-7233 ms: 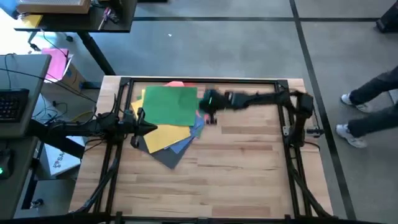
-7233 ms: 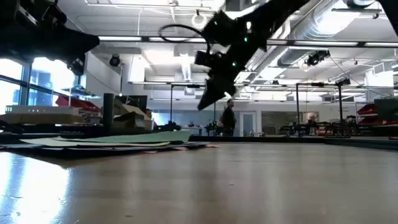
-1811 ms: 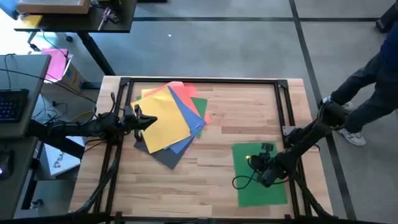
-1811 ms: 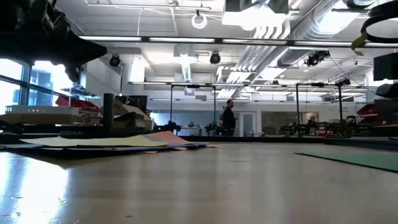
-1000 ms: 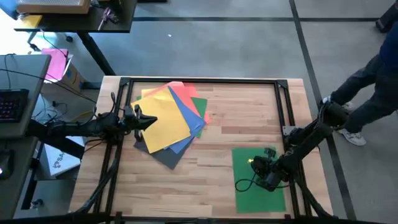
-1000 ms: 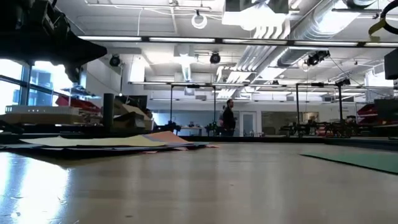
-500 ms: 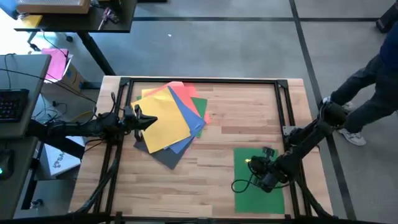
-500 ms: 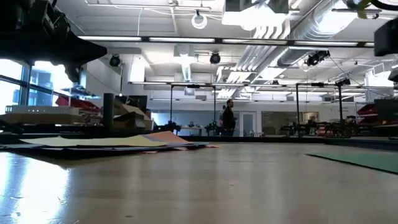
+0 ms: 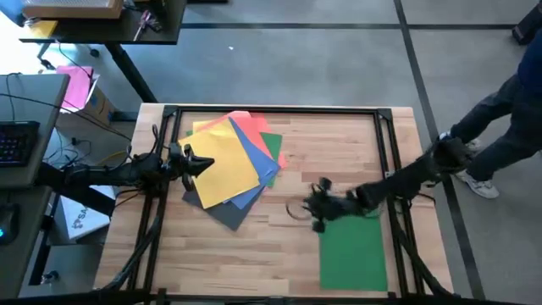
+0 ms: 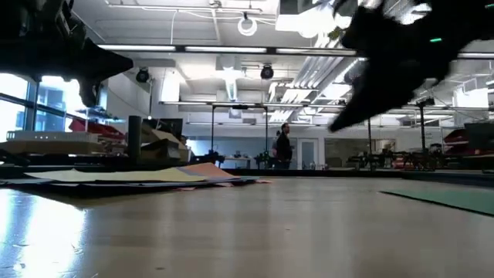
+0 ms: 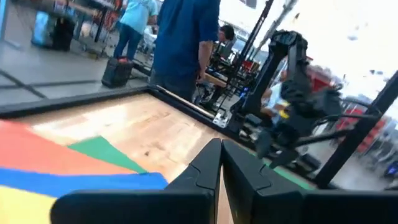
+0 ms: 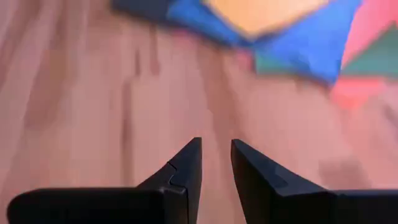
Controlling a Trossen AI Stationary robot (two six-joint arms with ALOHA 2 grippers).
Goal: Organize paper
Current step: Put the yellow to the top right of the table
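Note:
The paper is mostly in one fanned pile (image 9: 229, 165) at the table's far left. Yellow (image 9: 222, 168) is on top, with blue (image 9: 258, 165), orange-red (image 9: 250, 127), green (image 9: 273, 144) and dark grey (image 9: 222, 212) showing beneath. One green sheet (image 9: 354, 254) lies flat alone at the near right. My right gripper (image 9: 315, 213) hovers over bare wood between that sheet and the pile, fingers (image 12: 216, 149) slightly open with nothing between them. My left gripper (image 9: 206, 163) is shut above the pile's left edge; in the low view it (image 10: 89, 66) is well clear of the sheets.
A black frame rail (image 9: 271, 110) runs round the table top. A person's legs (image 9: 508, 127) are beyond the right edge. A magenta sheet on a cardboard box (image 9: 78, 86) and a desk with a keyboard (image 9: 17, 140) lie off the left side. Bare wood (image 9: 279, 254) stretches along the near centre.
My right gripper has risen off the lone green sheet and swung toward the table's left and far side, toward the pile. The green sheet stays flat at the near right. My left arm has kept still.

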